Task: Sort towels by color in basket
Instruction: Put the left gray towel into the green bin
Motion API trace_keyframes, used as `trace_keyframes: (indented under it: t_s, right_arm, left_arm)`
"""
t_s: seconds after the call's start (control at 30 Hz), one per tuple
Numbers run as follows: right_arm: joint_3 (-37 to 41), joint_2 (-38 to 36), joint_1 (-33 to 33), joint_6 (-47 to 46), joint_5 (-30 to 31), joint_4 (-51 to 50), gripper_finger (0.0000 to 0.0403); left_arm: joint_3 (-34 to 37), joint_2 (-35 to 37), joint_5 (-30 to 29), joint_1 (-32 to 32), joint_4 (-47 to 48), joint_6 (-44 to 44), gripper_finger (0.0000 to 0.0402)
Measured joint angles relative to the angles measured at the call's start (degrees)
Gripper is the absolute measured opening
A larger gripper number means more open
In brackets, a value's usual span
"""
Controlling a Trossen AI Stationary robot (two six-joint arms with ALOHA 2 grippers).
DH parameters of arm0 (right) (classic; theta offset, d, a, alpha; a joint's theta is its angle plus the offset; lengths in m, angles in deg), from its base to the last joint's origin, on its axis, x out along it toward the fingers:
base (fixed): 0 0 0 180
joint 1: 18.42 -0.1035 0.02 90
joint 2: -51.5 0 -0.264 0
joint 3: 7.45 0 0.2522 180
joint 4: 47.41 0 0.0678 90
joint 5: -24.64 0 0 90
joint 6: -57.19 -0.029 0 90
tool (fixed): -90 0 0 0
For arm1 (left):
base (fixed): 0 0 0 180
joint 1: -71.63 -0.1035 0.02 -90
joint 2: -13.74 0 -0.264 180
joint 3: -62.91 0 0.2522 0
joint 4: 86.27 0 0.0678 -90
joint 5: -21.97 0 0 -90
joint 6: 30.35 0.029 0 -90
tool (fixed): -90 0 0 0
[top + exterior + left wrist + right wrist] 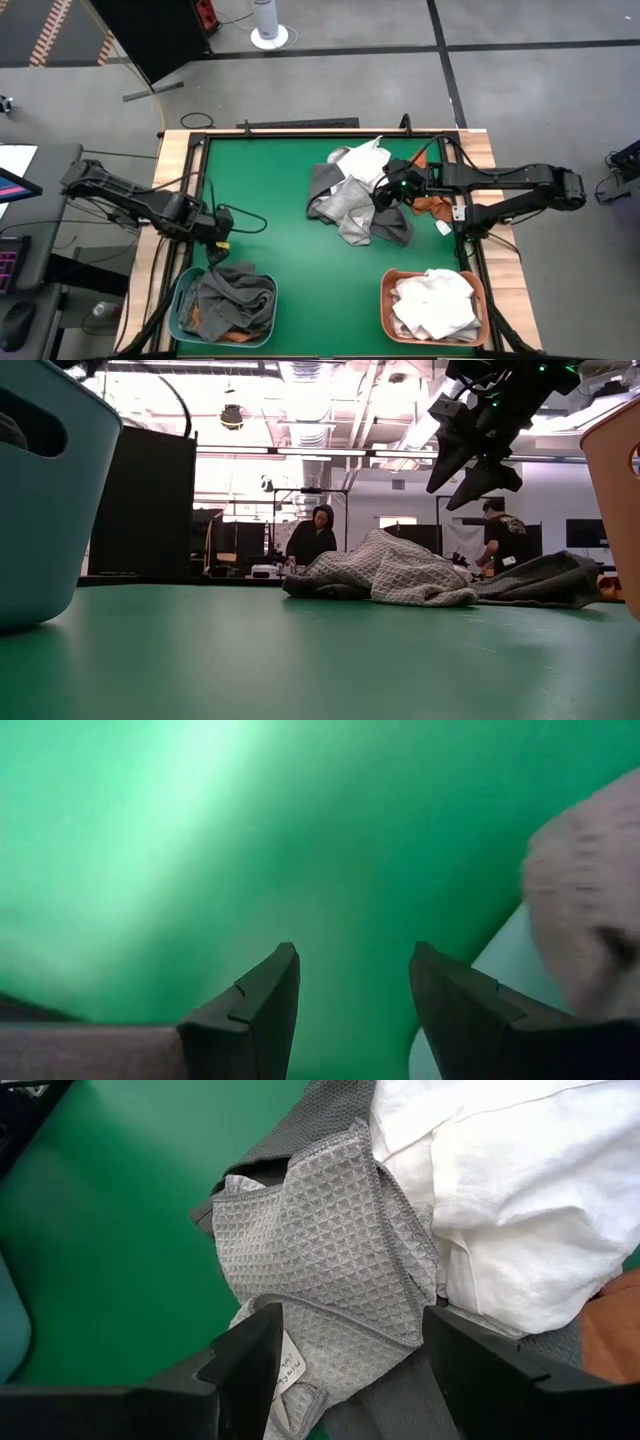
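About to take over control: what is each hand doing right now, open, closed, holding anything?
Left hand: open, empty, beside the teal basket.
Right hand: open, empty, above the towel pile.

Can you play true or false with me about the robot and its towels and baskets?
1. The right tool hangs open above the towel pile. True.
2. The orange basket is full of dark grey towels. False: it holds white towels.
3. The left tool is squeezing a towel. False: it is open and holds nothing, beside the teal basket.
4. The teal basket has dark grey towels in it. True.
5. All the towels are already in baskets. False: a pile still lies on the green table.
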Motion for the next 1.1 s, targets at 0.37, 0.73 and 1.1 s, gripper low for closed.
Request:
trace_keyframes:
  t_s: [0.37, 0.73, 1.1]
  right_arm:
    - [0.0, 0.0, -0.1, 0.0, 0.0, 0.4, 0.0269]
    - [0.0, 0.0, -0.1, 0.0, 0.0, 0.1, 0.0269]
    - [0.0, 0.0, -0.1, 0.2, -0.1, 0.1, 0.0269]
  left_arm:
    - [9.3, -4.6, 11.8, -0.3, -27.9, -2.6, 0.0180]
    - [5.4, -4.1, 22.0, 0.7, -39.1, 3.0, 0.0180]
    - [-0.5, -4.2, 22.4, 6.3, -39.2, 2.9, 0.0180]
